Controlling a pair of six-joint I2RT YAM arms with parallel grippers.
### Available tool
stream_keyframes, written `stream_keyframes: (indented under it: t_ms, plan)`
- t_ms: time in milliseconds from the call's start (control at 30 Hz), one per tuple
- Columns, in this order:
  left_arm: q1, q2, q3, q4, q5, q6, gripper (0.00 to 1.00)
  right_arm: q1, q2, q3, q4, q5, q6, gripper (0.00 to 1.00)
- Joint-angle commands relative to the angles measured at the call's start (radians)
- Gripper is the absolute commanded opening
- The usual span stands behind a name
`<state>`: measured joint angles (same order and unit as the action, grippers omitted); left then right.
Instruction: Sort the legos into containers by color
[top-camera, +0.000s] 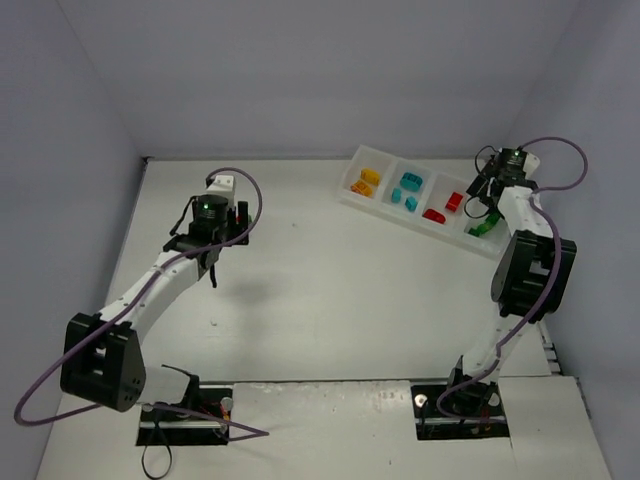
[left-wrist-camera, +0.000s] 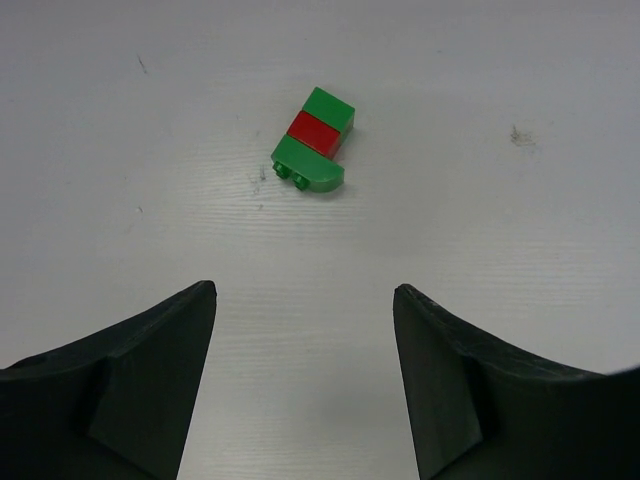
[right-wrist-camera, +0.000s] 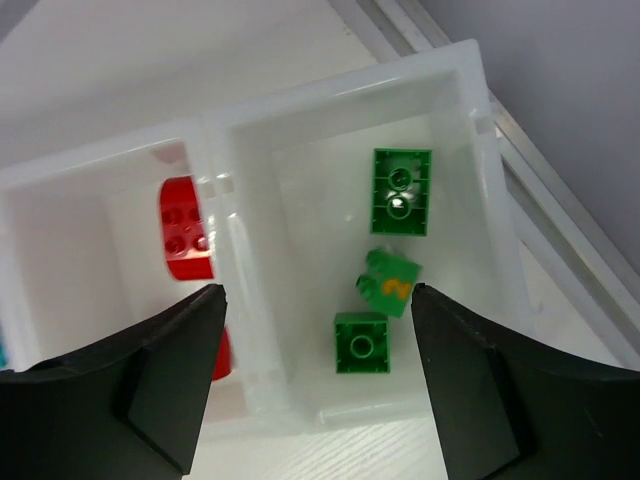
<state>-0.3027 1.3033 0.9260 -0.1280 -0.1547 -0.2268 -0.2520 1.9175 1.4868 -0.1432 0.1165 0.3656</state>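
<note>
The left fingers (left-wrist-camera: 150, 380) stood wide and empty, the green-red-green stack (left-wrist-camera: 315, 140) lying on the surface (left-wrist-camera: 500, 250) at their twelve o'clock (best straddled squarely across its narrow sides), while the right fingers (right-wrist-camera: 150, 390) hung parted and empty over green bricks (right-wrist-camera: 401, 190) in the end compartment of the tray (right-wrist-camera: 470, 60).

The legos (left-wrist-camera: 315, 142) are glossy, smooth plastic — the tray (right-wrist-camera: 340, 100) translucent white plastic, shiny; the worktop (left-wrist-camera: 500, 250) matt white, faintly grained.
</note>
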Motion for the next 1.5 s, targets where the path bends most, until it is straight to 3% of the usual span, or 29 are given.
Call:
stream_keyframes:
  t_ms: [0, 133, 267, 367, 600, 767, 867, 900, 967, 1000, 1167, 1467]
  plan:
    - [0.019, 0.072, 0.103, 0.027, 0.029, 0.027, 0.65, 0.003, -0.159, 0.035, 0.013, -0.090, 0.006, 0.72]
    - [0.040, 0.201, 0.194, 0.028, 0.101, 0.147, 0.65, 0.074, -0.268, -0.034, 0.027, -0.231, 0.009, 0.72]
    - [0.085, 0.377, 0.359, -0.013, 0.130, 0.175, 0.60, 0.230, -0.400, -0.159, 0.043, -0.302, 0.010, 0.72]
    - [0.102, 0.497, 0.475, -0.082, 0.144, 0.205, 0.59, 0.278, -0.486, -0.280, 0.100, -0.403, 0.064, 0.72]
    - [0.105, 0.712, 0.672, -0.216, 0.144, 0.267, 0.59, 0.329, -0.620, -0.411, 0.125, -0.509, 0.058, 0.72]
    - [0.105, 0.755, 0.686, -0.234, 0.155, 0.262, 0.56, 0.341, -0.657, -0.470, 0.126, -0.544, 0.062, 0.72]
    - [0.105, 0.784, 0.694, -0.237, 0.155, 0.250, 0.47, 0.361, -0.667, -0.493, 0.126, -0.555, 0.064, 0.72]
    - [0.105, 0.792, 0.698, -0.242, 0.155, 0.242, 0.30, 0.365, -0.667, -0.497, 0.128, -0.555, 0.064, 0.72]
    - [0.105, 0.800, 0.712, -0.252, 0.190, 0.238, 0.12, 0.390, -0.666, -0.497, 0.128, -0.555, 0.064, 0.72]
    - [0.105, 0.789, 0.712, -0.252, 0.205, 0.192, 0.01, 0.399, -0.660, -0.494, 0.128, -0.555, 0.064, 0.72]
    - [0.105, 0.656, 0.670, -0.176, 0.302, 0.035, 0.00, 0.521, -0.631, -0.459, 0.172, -0.549, 0.049, 0.72]
    - [0.082, 0.331, 0.407, 0.103, 0.448, -0.552, 0.00, 0.752, -0.499, -0.364, 0.284, -0.500, 0.050, 0.82]
